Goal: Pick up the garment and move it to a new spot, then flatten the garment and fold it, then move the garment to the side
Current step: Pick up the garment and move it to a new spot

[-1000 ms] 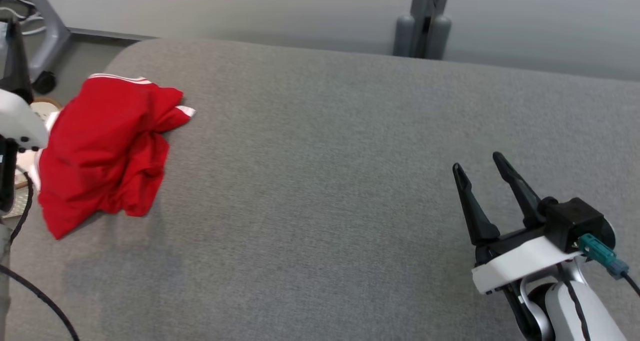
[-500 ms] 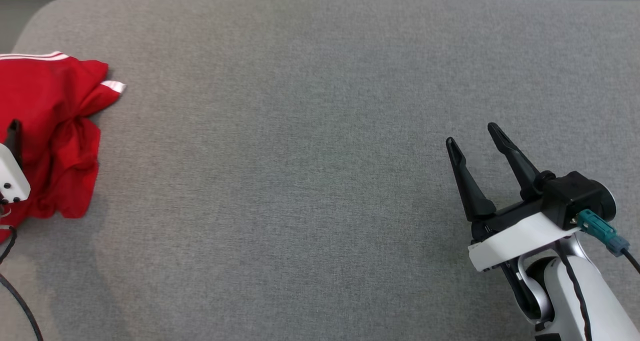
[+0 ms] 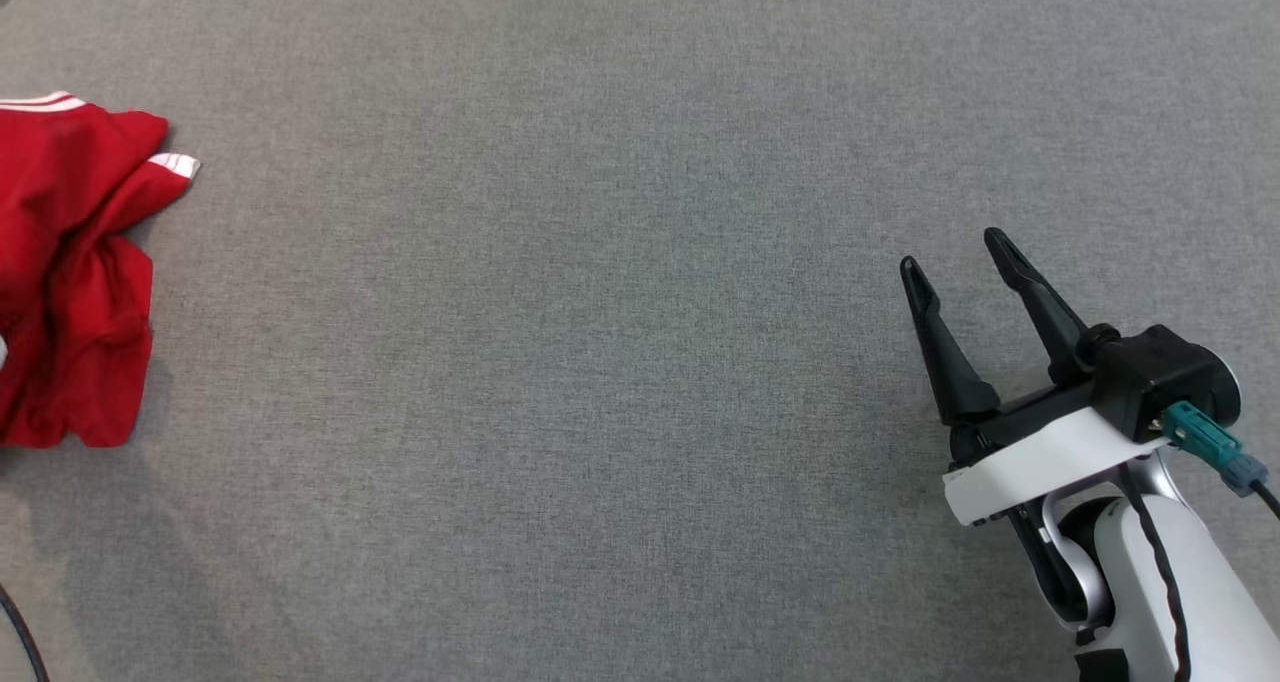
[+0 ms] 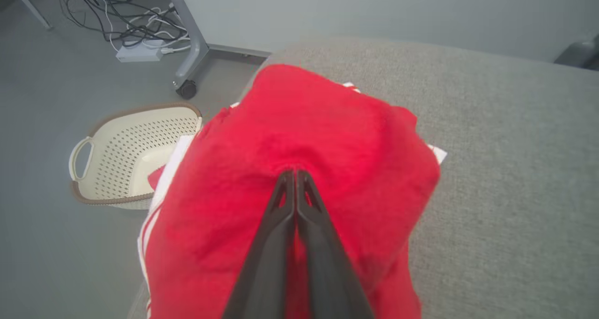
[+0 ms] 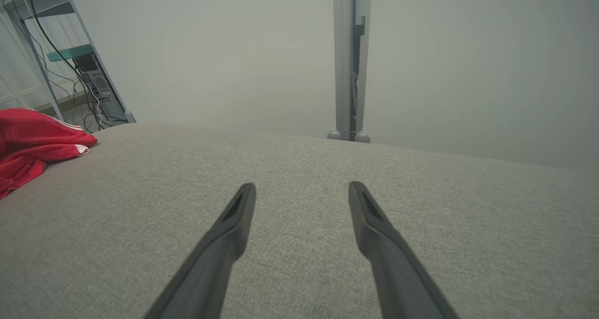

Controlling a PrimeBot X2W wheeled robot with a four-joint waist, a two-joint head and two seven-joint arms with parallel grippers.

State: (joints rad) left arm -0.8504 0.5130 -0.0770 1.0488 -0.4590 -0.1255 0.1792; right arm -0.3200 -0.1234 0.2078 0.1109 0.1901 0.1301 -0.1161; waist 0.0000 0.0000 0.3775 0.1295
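The red garment [image 3: 70, 272] with white stripes lies crumpled at the far left of the grey padded surface [image 3: 600, 312], hanging partly over its edge. In the left wrist view my left gripper [image 4: 295, 173] has its fingers pressed together, tips pinching a pucker on top of the garment [image 4: 327, 136]. My right gripper [image 3: 953, 252] hovers open over bare surface at the lower right, far from the cloth. The right wrist view has its fingers [image 5: 234, 216] spread wide, with the garment [image 5: 32, 141] at the far left.
A cream perforated basket [image 4: 126, 155] stands on the floor beside the surface's left end, under the hanging cloth. A wheeled frame leg [image 4: 187, 66] and cables [image 4: 135, 29] lie beyond it. A grey post [image 5: 348, 61] stands behind the surface.
My left gripper has gone from open to shut on the garment. The head camera has tilted down and shifted, so the garment sits further left in view. The right gripper stays open.
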